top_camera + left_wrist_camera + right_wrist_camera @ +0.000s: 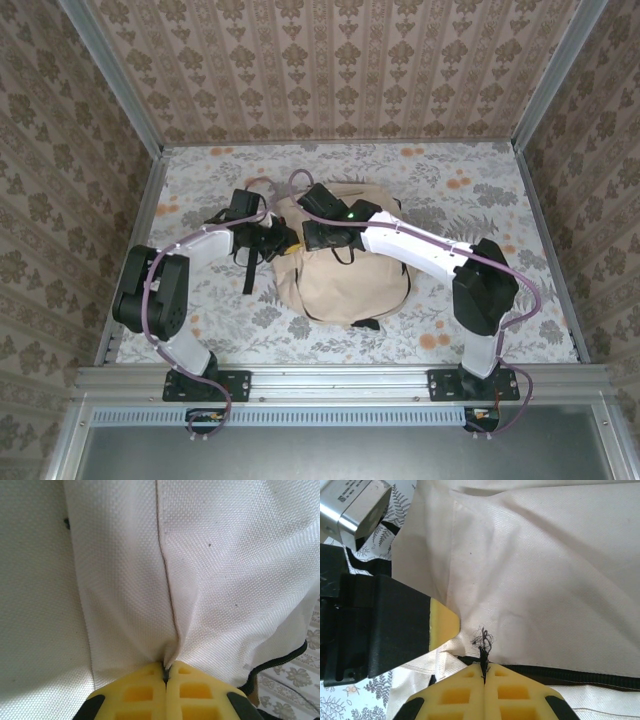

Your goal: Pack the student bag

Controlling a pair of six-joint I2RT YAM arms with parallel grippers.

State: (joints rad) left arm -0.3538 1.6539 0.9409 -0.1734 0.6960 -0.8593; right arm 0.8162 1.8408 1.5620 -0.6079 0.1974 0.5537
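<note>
both grippers pinched onto the bag, mid-table

from the near rail (340, 378) we see the left arm (160, 290) fold up and reach right, and the right arm (430, 250) reach left. the left gripper (288, 242) and right gripper (305, 240) end close together at the left edge of the student bag (345, 285). the bag lies in the middle of the table (480, 200), cream and bulky. a black strap (249, 272) trails off its left side onto the floral cloth.

left gripper (165, 669), wrist view: yellow fingers are pressed together, nipping a fold of the bag's cloth right where a seam (167, 590) runs down into the jaws. the cloth puckers toward the pinch. a black zipper (280, 657) curves along the bag edge at lower right, with the table print beyond it.

right gripper (483, 666), wrist view: fingers are pressed together too. a tuft of frayed black thread (483, 642) sticks up from between them, right at the bag's black zipper line. we can't tell if that thread is a pull cord or loose fray. one yellow finger (443, 624) of the left gripper sits just beside it, against the bag cloth.

patterned walls (330, 70) close the table off at the back and sides.
</note>
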